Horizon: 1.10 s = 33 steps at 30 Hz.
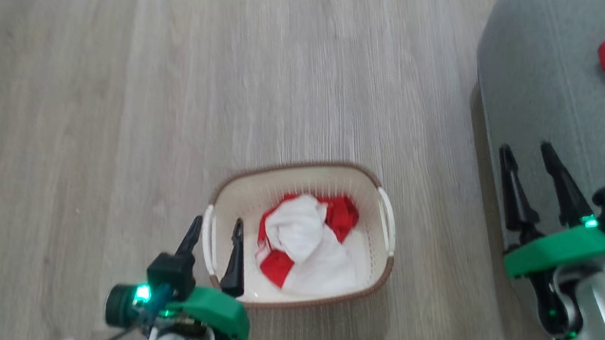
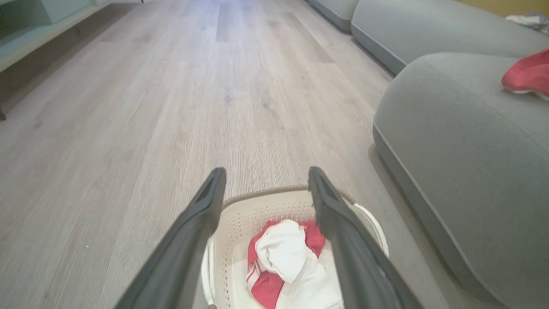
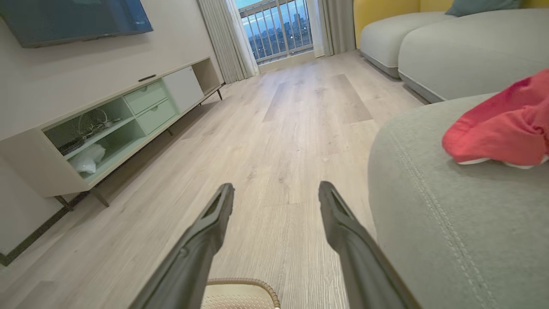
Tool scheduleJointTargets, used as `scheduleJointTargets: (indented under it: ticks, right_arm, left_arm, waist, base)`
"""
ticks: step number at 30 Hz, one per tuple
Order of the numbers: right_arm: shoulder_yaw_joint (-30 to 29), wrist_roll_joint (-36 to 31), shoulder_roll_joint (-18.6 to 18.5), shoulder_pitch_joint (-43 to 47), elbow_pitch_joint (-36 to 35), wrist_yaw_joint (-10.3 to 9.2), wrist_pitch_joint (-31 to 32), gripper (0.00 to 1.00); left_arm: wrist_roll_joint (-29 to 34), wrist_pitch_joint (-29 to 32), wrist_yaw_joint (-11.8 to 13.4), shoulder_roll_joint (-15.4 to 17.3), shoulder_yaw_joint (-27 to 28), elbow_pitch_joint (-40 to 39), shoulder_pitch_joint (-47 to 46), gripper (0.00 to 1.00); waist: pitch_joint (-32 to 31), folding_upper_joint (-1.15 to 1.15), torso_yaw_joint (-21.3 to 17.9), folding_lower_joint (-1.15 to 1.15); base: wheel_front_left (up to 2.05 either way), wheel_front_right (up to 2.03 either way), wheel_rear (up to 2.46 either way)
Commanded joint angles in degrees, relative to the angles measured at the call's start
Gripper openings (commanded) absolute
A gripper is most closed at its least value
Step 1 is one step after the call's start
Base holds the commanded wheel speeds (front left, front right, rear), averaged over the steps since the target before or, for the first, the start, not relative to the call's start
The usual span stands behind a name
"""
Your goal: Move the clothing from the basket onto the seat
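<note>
clothing [image 1: 304, 242] in basket [image 1: 249, 192], just right of spread-fingered, empty left tool [image 1: 218, 222], perhaps lower

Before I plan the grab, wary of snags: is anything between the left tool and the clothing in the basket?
Nothing visible. The left tool is open over the left rim of the basket, the clothing uncovered beside it.
</note>
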Motion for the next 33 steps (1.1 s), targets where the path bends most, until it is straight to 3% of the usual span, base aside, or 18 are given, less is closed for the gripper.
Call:
scheduleJointTargets:
  ticks: [1,17,22,28,33]
  right_arm:
    - [1.67,-0.51,-0.26,-2.43,-2.11,-0.01,-0.37,1.0]
    - [6.23,-6.39,-0.45,-9.04,-9.62,-0.01,-0.37,1.0]
    - [8.82,-7.21,-0.21,-10.21,-11.61,-0.01,-0.37,1.0]
    - [11.56,-8.41,-0.18,-11.67,-13.94,-0.01,-0.37,1.0]
    - [14.36,-6.15,-0.17,-12.41,-16.09,-0.01,-0.37,1.0]
  left_arm:
    - [-0.16,-0.29,-0.4,0.02,1.25,0.05,-3.69,1.0]
    - [7.55,-0.29,-3.82,0.75,-0.13,22.55,-22.98,1.0]
    - [9.68,-0.29,-4.42,2.81,-0.93,28.41,-29.18,1.0]
    - [11.71,-0.29,-3.14,6.27,-1.65,32.72,-34.98,1.0]
    - [12.71,-0.29,-2.15,9.08,-2.0,41.04,-40.52,1.0]
  waist:
    - [4.15,0.0,-1.12,0.0]
    - [29.84,0.0,-7.85,0.0]
    - [35.85,0.0,-10.88,0.0]
    - [41.37,0.0,-15.29,0.0]
    - [44.76,0.0,-18.6,0.0]
  base:
    - [0.0,0.0,0.0]
    - [0.0,0.0,0.0]
    - [0.0,0.0,0.0]
    - [0.0,0.0,0.0]
    - [0.0,0.0,0.0]
